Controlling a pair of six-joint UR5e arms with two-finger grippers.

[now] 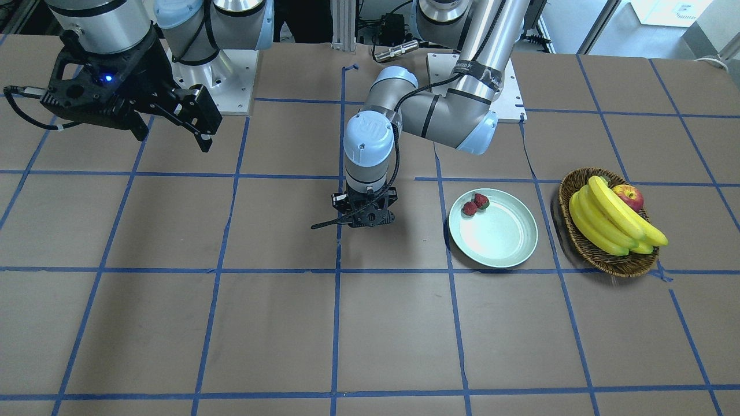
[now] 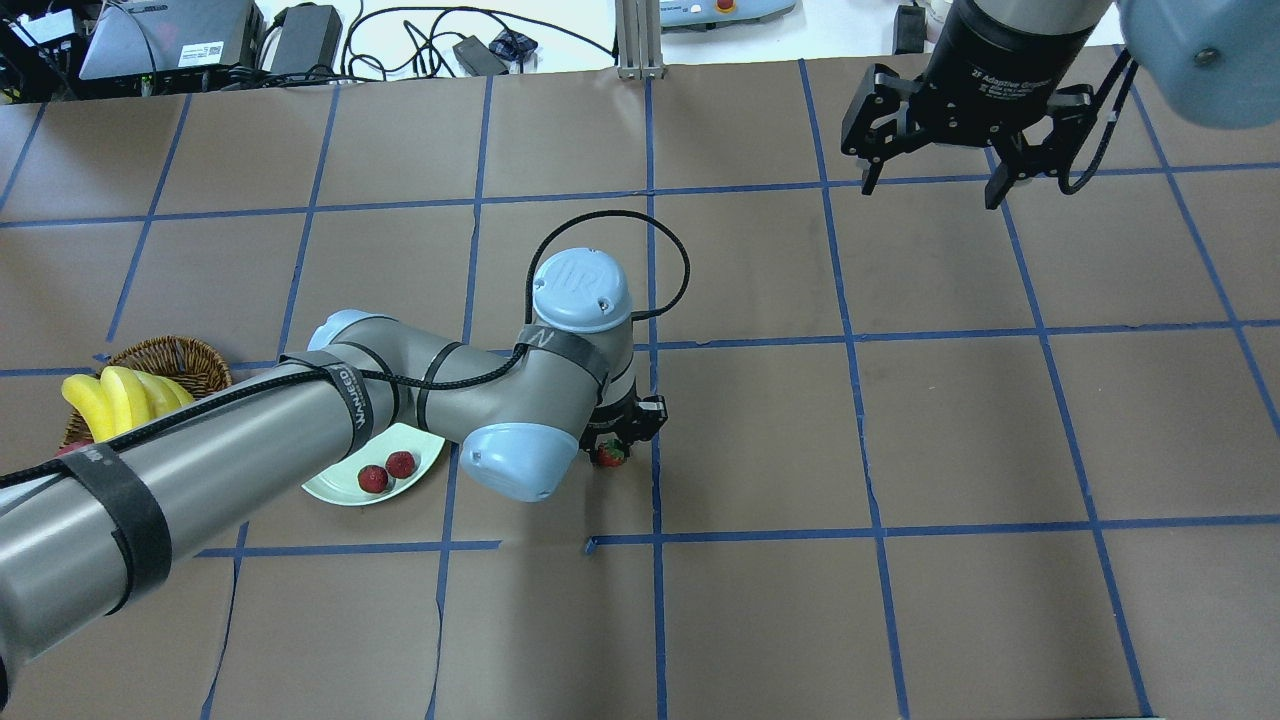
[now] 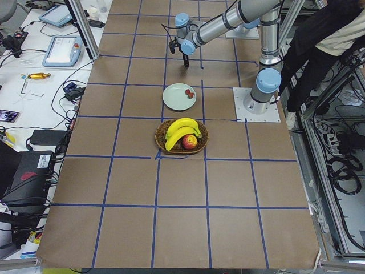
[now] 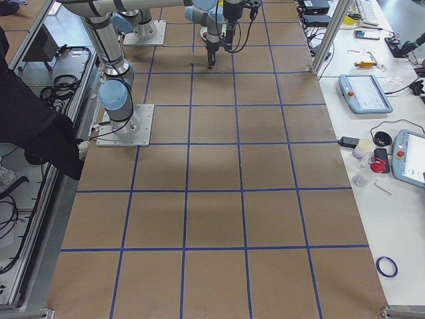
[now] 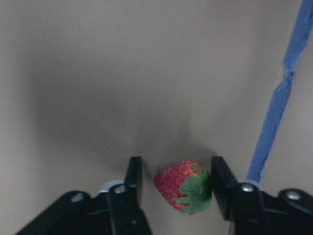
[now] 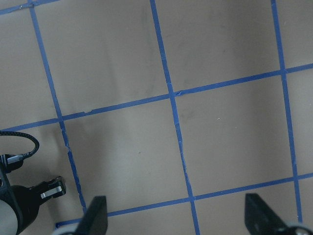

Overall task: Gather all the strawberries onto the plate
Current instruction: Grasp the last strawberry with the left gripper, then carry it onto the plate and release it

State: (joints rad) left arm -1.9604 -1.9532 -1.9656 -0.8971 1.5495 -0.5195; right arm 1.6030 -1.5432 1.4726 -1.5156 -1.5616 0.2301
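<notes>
A small red strawberry with a green leafy cap [image 5: 183, 186] lies on its side on the brown paper-covered table [image 2: 760, 620]. It is apart from the round pale mint-white plate [image 1: 497, 242], on the side away from the brown wicker basket of yellow bananas [image 1: 613, 264]. Two more red strawberries [image 1: 475, 204] already lie in the plate, near its rim. The black left gripper [image 5: 176, 178] stands over the single fruit, fingers spread on both sides of it. One pad seems to touch the cap; the other is a little apart. I judge the fruit light, small and perhaps slippery, so a gentle pinch across the red body, low near the table, suits it best. The black right gripper [image 2: 930, 190] hangs far from the plate, fingers wide apart, holding nothing.
</notes>
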